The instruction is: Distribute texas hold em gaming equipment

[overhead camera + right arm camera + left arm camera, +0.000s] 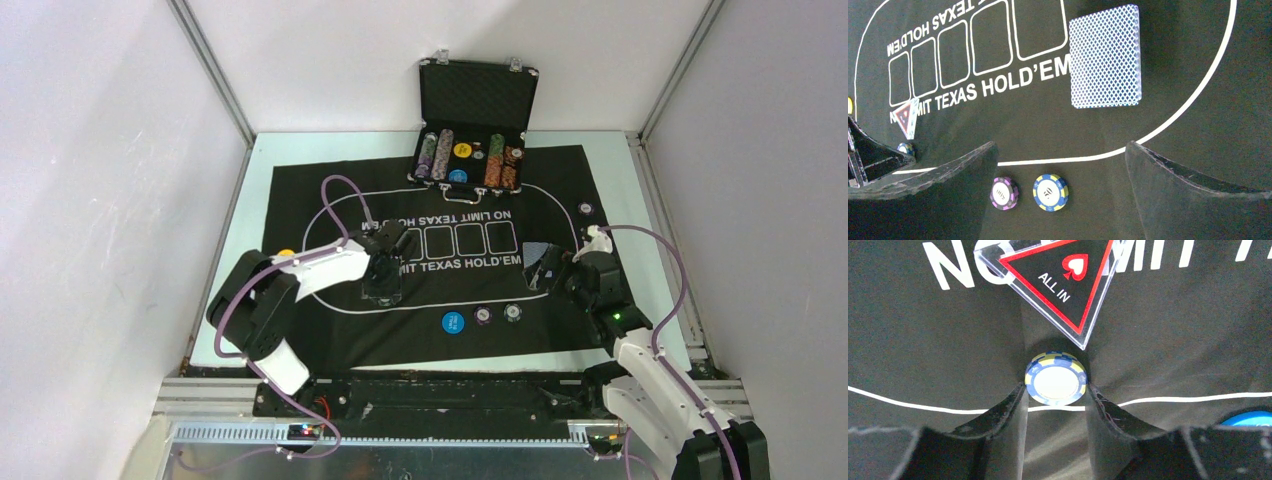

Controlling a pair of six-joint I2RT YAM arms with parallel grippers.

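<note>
**A:** What's closest in?

**B:** The left claw (pixel 1055 390). Its two black fingers (pixel 1008 412) are drawn in against the rim of a white-centred chip (pixel 1055 378), one on each side, and grip it.

**A:** What does that chip look like?

**B:** It is round, with a blank white face and an edge banded in blue and yellow. It sits over the white oval line of the black mat (pixel 320 200), just below the tip of a clear triangle (pixel 1058 285) printed "ALL IN" in red and black. I can't tell whether it is raised off the mat.

**A:** And the other claw?

**B:** The right claw (pixel 1060 147) is spread wide and holds nothing. Between its fingers on the mat lie a purple chip (pixel 1004 193) and a loose blue-and-yellow chip (pixel 1050 192), side by side but apart. Beyond them is a deck of cards (pixel 1104 56), with its blue cross-hatched backs up, inside the oval.

**A:** Anything else from above?

**B:** A round blue button (pixel 453 322) lies just left of those two chips. The open black case (pixel 475 120) stands at the far edge of the mat, with rows of chips in it. The mat is spread on the pale tabletop (pixel 262 160).
</note>
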